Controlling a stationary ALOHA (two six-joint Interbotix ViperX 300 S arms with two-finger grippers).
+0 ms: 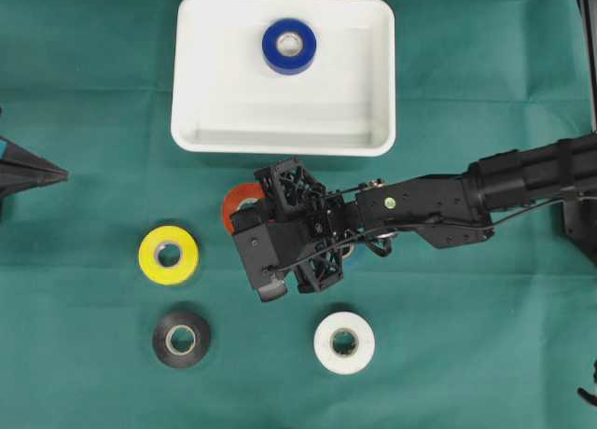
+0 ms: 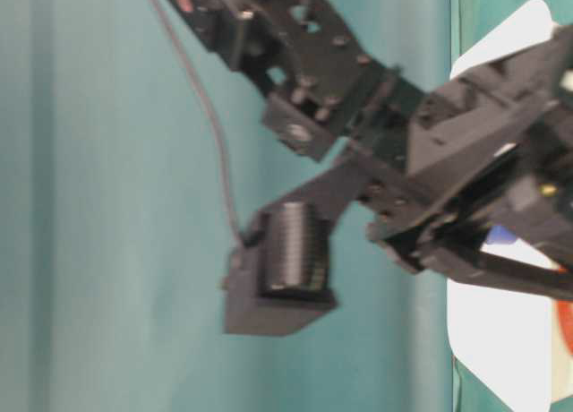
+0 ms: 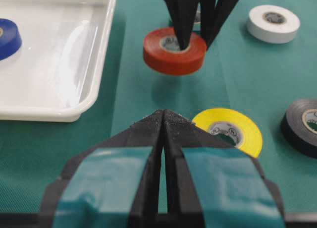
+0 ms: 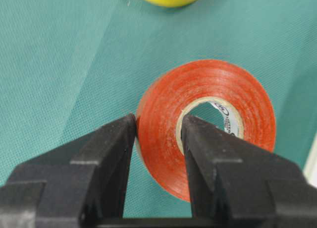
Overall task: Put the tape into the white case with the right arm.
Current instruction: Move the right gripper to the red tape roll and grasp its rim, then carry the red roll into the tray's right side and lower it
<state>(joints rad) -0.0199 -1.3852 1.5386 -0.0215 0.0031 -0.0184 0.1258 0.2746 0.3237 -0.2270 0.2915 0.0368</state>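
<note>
Now the red tape [image 4: 205, 124] is pinched through its wall by the right gripper [image 4: 157, 139]: one finger is set inside the core hole, the other against the outer face, and the jaws are closed on the roll. From the left wrist view the roll [image 3: 174, 50] is seen flat, its axis upright, and a shadow beneath it suggests it is raised just off the green cloth [image 1: 84, 93]. From overhead, only a red edge [image 1: 241, 203] is shown at the case-side of the gripper head [image 1: 289, 228].

The case [image 1: 196, 135] is taken as landmark. The red tape is held just outside the case's near long rim, close to the middle of that rim, and apart from it. The coming move is judged to run from the fingers straight across that rim, with enough height needed for the roll to pass over it. A blue tape [image 1: 288, 46] is already lodged inside the case near its far rim; bare floor is left between it and the near rim, where a release would be safest.

The left gripper [image 3: 163, 134] is seen closed and empty, off the case's left end, well apart, and much farther from the red tape than the right. Yellow [image 1: 169, 255], black [image 1: 181, 339] and white [image 1: 344, 342] tapes are left on the cloth, farther from the case than the red one.
</note>
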